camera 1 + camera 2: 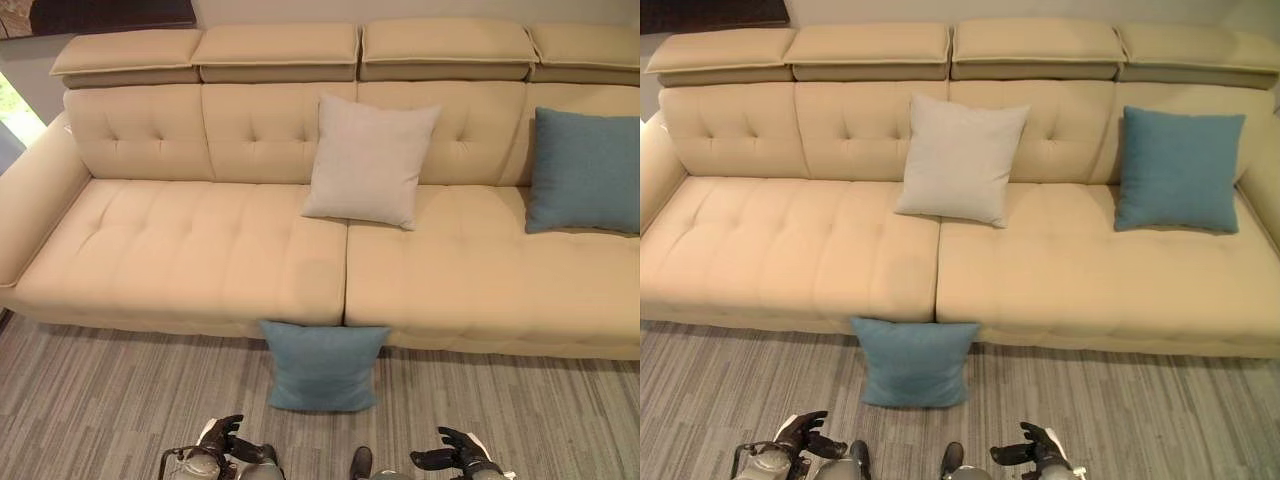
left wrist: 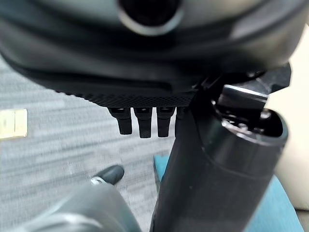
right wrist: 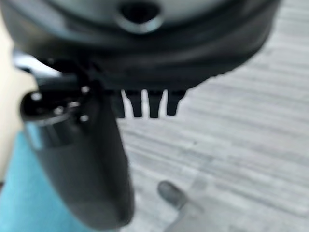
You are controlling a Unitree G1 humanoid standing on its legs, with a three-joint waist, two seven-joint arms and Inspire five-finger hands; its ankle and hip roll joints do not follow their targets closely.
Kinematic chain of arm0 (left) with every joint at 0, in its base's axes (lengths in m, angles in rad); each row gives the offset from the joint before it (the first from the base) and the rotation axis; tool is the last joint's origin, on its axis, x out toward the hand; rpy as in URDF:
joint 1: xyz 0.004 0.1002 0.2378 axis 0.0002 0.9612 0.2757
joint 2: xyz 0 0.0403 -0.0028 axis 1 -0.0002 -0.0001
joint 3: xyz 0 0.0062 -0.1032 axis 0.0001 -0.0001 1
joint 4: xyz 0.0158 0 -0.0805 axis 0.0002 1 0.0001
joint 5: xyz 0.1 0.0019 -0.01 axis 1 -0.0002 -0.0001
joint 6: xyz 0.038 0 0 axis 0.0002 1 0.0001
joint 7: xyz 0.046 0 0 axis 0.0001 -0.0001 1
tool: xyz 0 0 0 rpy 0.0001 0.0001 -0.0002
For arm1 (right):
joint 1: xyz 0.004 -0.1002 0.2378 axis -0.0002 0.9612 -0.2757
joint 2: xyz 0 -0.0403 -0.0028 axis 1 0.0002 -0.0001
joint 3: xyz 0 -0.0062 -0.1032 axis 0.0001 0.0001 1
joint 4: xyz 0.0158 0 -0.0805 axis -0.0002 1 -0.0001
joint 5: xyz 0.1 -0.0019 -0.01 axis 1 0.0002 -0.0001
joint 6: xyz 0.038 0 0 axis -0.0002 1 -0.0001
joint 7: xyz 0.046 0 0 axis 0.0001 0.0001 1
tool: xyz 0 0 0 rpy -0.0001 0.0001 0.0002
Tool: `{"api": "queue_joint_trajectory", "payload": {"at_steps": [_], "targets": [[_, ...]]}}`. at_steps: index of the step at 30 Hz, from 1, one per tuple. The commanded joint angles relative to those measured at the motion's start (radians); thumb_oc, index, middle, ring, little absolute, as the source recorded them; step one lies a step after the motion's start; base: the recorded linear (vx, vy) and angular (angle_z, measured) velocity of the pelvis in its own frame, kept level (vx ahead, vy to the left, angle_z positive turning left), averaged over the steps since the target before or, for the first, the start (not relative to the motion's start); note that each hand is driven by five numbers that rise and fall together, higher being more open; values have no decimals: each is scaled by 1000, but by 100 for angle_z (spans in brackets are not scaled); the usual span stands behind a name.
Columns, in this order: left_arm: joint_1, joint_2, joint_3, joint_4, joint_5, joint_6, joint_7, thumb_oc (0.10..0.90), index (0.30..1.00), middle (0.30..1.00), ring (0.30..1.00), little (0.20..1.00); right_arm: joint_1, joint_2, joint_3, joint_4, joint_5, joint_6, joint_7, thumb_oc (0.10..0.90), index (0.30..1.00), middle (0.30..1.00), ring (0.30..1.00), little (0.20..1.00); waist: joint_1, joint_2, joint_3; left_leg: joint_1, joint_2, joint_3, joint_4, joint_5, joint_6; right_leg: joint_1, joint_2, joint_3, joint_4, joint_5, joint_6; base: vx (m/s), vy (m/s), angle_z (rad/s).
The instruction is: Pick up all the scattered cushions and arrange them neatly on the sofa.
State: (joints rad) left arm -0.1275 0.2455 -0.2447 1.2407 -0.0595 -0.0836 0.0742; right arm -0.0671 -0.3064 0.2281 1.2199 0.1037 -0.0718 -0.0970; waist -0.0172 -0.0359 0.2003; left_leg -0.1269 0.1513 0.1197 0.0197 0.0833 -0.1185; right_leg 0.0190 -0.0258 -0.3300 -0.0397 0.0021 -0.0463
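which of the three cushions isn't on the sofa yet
The blue cushion on the floor, leaning against the sofa front; the white cushion and other blue cushion sit on its seat.

Twin head views down on the sofa [image 1: 200,260]; wrist views close over floor (shared: blue cushion [image 1: 322,366]).

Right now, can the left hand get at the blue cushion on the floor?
Probably yes. The blue cushion on the floor leans against the sofa front, just ahead of the left hand, with bare carpet between them. The hand is open and holds nothing. It would likely need to reach forward and down.
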Motion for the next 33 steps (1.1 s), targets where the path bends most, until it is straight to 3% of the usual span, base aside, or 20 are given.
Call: {"api": "queue_joint_trajectory", "payload": {"at_steps": [1, 10, 18, 19, 24, 25, 26, 28, 29, 30, 31, 33], "targets": [[8, 11, -8, 18, -28, -13, 10, 800, 900, 900, 900, 900, 9, -40, 6, 3, 13, -17, -34, 800, 900, 900, 900, 900, 7, 10, -5, -20, -19, -29, 92, -77, 23, -24, -30, 74, 36, -87, 102, 88, 127, -48], [-26, 47, -2, -6, -40, -17, 17, 800, 900, 900, 900, 900, -20, -39, 6, -19, 16, -20, -37, 800, 900, 900, 900, 900, 12, -4, -5, 1, -61, 5, 72, -114, 65, -54, -86, 105, 77, -69, 135, 28, 147, -14], [-56, 70, 30, -57, -107, -48, 67, 800, 900, 900, 900, 900, -74, -48, 4, -93, 41, -42, -71, 800, 900, 900, 900, 900, 18, -23, 42, -64, -80, 17, 100, -126, 84, -141, -117, 119, 113, -44, 150, -91, 44, -8], [-83, 72, 40, -85, -151, -70, 118, 800, 900, 900, 900, 900, -110, -54, 11, -135, 39, -53, -114, 800, 900, 900, 900, 900, 19, -26, 80, -119, -84, 17, 114, -120, 83, -202, -120, 124, 128, -31, 149, -243, -4, -4], [-163, 66, 32, -142, -246, -116, 190, 800, 900, 900, 900, 900, -211, -63, 26, -206, 69, -77, -191, 800, 900, 900, 900, 900, 20, -21, 130, -260, -90, 16, 147, -94, 76, -342, -133, 121, 157, -10, 144, -172, -10, -2], [-205, 71, 20, -183, -286, -140, 210, 800, 900, 900, 900, 900, -264, -71, 33, -237, 92, -94, -220, 800, 900, 900, 900, 900, 22, -12, 147, -312, -87, 8, 164, -110, 63, -397, -134, 120, 176, -28, 149, -90, -21, -1], [-206, 72, 20, -183, -286, -140, 210, 800, 900, 900, 900, 900, -265, -71, 33, -237, 93, -94, -220, 800, 900, 900, 900, 900, 22, -12, 145, -316, -87, 8, 165, -110, 63, -400, -134, 120, 177, -28, 148, -100, -25, 2], [-258, 85, 17, -228, -333, -167, 228, 800, 900, 900, 900, 900, -325, -83, 42, -284, 120, -113, -246, 800, 900, 900, 900, 900, 18, -10, 163, -404, -78, 5, 200, -103, 59, -493, -143, 115, 211, -28, 146, -177, -25, 6], [-316, 95, 7, -249, -364, -182, 246, 800, 900, 900, 900, 900, -391, -92, 53, -299, 129, -130, -278, 800, 900, 900, 900, 900, 16, -5, 179, -495, -69, -3, 235, -100, 62, -588, -150, 120, 255, -29, 144, -164, -16, 10], [-319, 95, 8, -248, -364, -183, 246, 800, 900, 900, 900, 900, -393, -92, 53, -298, 129, -130, -278, 800, 900, 900, 900, 900, 16, -5, 176, -502, -69, -4, 239, -101, 62, -594, -150, 120, 258, -30, 144, -198, -29, 12], [-373, 100, -5, -271, -386, -196, 259, 800, 900, 900, 900, 900, -460, -98, 59, -302, 137, -146, -307, 800, 900, 900, 900, 900, 12, 0, 186, -595, -61, -13, 287, -101, 63, -684, -160, 127, 303, -34, 139, -82, -11, 5], [-399, 108, -6, -281, -391, -202, 271, 800, 900, 900, 900, 900, -487, -101, 58, -304, 140, -152, -323, 800, 900, 900, 900, 900, 9, 4, 180, -648, -58, -17, 310, -104, 63, -737, -162, 127, 327, -38, 139, -79, -9, 7]]}}
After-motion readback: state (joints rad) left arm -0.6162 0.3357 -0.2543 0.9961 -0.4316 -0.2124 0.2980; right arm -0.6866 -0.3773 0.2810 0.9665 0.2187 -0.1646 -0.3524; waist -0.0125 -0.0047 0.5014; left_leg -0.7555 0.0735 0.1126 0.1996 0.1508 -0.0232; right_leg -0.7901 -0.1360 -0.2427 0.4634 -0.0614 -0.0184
